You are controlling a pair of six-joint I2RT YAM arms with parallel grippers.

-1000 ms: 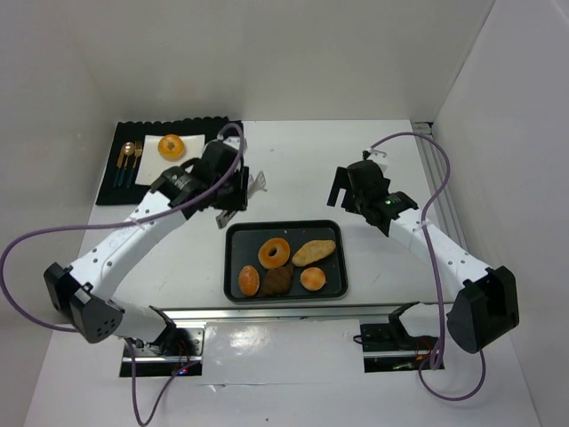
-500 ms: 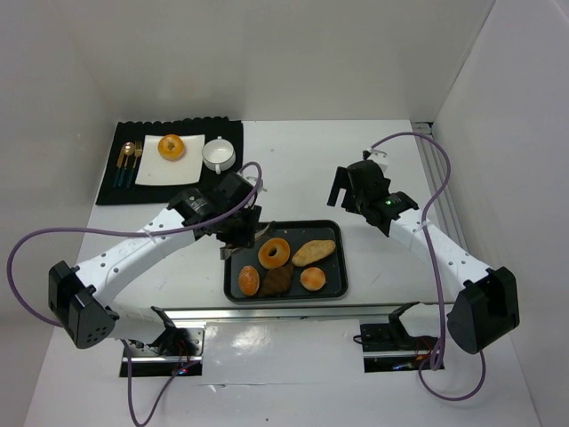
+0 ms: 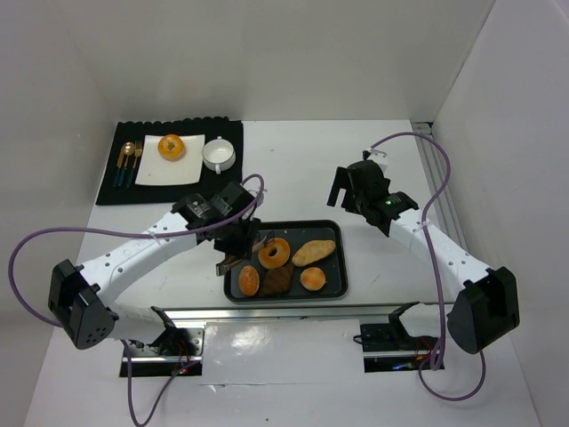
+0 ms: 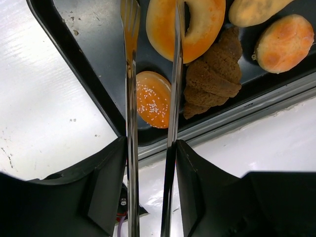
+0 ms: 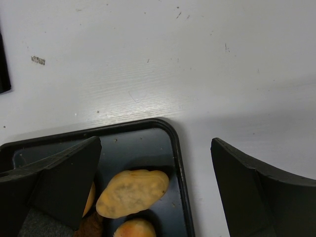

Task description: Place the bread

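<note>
tongs (image 4: 130, 128) tips cut off, tray (image 4: 86, 74) cropped

The whole table (image 3: 302, 160) is taken in from a fixed camera set high above and behind the arms (image 3: 147, 238), tilted down and forward. The left wrist view is taken from close above the tray (image 4: 91, 34), looking down along the tongs (image 4: 129, 123) that run up the middle of the frame. The right wrist view is taken from a little farther off, with one tray corner caught at its lower left. The tray and the oval roll (image 5: 131, 192) are shared by all three views
</note>
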